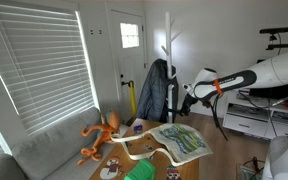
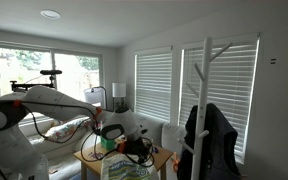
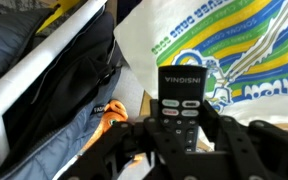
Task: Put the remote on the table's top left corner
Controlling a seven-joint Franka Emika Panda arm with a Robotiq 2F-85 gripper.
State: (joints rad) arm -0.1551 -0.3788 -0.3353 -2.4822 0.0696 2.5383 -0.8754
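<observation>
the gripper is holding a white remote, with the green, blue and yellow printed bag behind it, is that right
Not quite. The remote is black, not white. The wrist view shows it held between the fingers of the gripper, and the green, blue and yellow printed bag is behind it, as you said.

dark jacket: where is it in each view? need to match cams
Exterior view: centre, dark jacket hanging on the white coat rack.
Exterior view: jacket lower right, on the same rack.
Wrist view: jacket fills the left half, left of the remote.
Shared landmark: the coat rack, all three views.
</observation>
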